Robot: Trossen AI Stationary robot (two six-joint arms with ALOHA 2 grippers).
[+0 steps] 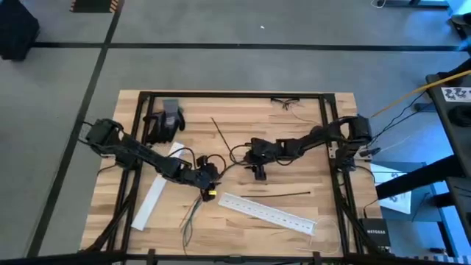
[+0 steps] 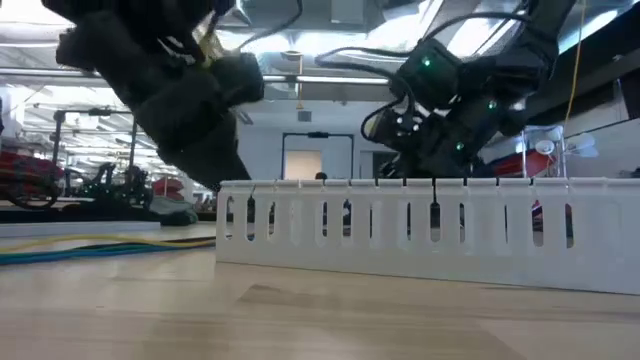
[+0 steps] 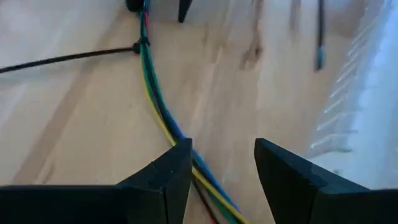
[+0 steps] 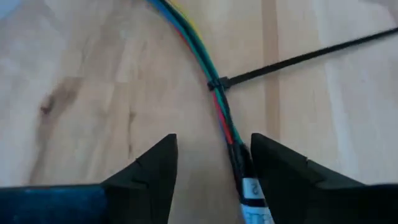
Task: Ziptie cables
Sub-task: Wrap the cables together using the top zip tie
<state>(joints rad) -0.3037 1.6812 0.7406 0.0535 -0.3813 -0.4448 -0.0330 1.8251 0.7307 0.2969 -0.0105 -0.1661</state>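
The cables, a thin bundle of coloured wires, lie on the wooden table from near the front edge up toward the middle. A black ziptie is looped around the cables, its tail sticking out sideways; the left wrist view shows the same ziptie on the cables. My left gripper stands open low over the bundle, which runs between its fingers. My right gripper is open too, with the bundle's labelled end beside one finger. My left gripper straddles the cables, which pass under the edge of one fingertip; I cannot tell whether it touches them. My right gripper has the labelled cable end right against the inner side of one finger; whether they touch cannot be told.
One white perforated strip lies at the front right and a plain white one under my left arm. A loose black ziptie rests just behind the perforated one. A dark glove-like object sits at the far left, small wires at the far edge.
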